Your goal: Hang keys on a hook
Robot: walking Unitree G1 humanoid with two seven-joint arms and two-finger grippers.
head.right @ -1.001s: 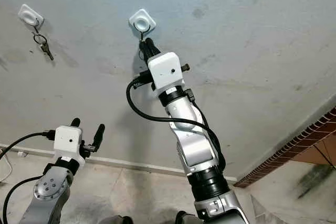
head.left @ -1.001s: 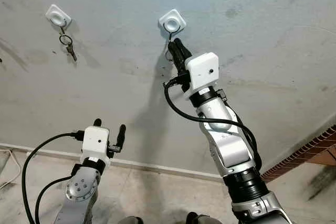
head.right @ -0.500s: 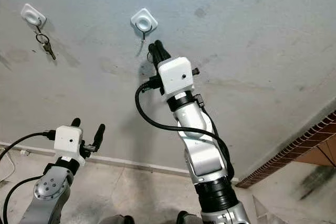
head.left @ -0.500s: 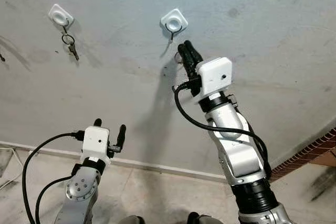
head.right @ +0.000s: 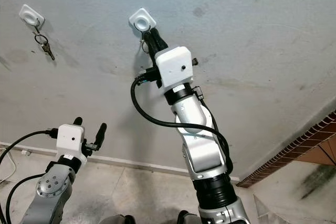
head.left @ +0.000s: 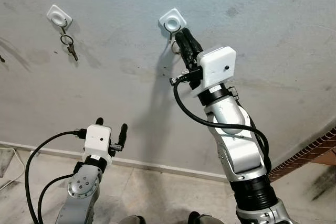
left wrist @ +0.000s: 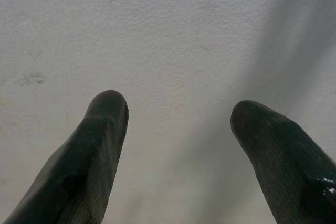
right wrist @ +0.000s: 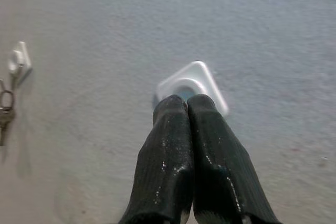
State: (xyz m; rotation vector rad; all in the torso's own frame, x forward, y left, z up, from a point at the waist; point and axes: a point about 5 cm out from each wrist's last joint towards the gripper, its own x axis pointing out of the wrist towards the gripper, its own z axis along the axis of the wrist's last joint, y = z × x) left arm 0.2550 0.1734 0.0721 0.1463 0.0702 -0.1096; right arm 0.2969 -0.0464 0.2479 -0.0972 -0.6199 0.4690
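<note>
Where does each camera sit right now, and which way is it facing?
Head eyes: on the head, facing the grey wall; both arms show, the right gripper raised at the near hook, the left gripper low.
Left wrist: faces bare wall past its spread fingers.
Right wrist: looks along its closed fingers at the near hook.
Shared: eyes and right wrist both show the far hook with its hanging keys.

I saw even, soft daylight on the wall (head.left: 105,93); arm shadows were faint, the right wrist view slightly blurred.
</note>
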